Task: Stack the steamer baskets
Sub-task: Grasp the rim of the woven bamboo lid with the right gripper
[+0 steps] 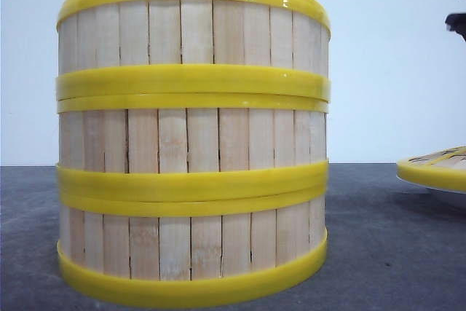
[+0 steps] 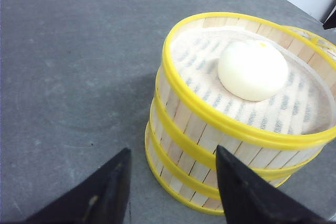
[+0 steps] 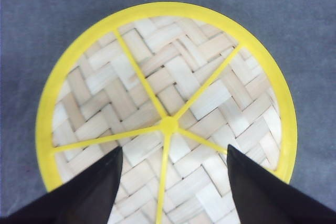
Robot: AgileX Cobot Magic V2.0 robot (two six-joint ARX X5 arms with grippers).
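Note:
Three steamer baskets [image 1: 193,140] stand stacked one on another, close in front of the front camera, on the grey table. The left wrist view shows the same stack of steamer baskets [image 2: 210,129], with a white bun [image 2: 252,70] on the cloth liner in the top one. My left gripper [image 2: 172,156] is open beside the stack's lower wall, with nothing between its fingers. My right gripper [image 3: 173,153] is open and hovers above the flat woven lid [image 3: 168,108], apart from it.
The yellow-rimmed lid [image 1: 437,169] lies at the right edge of the front view. A dark part of the right arm [image 1: 457,20] shows above it. Grey table top [image 2: 68,77] spreads to the side of the stack.

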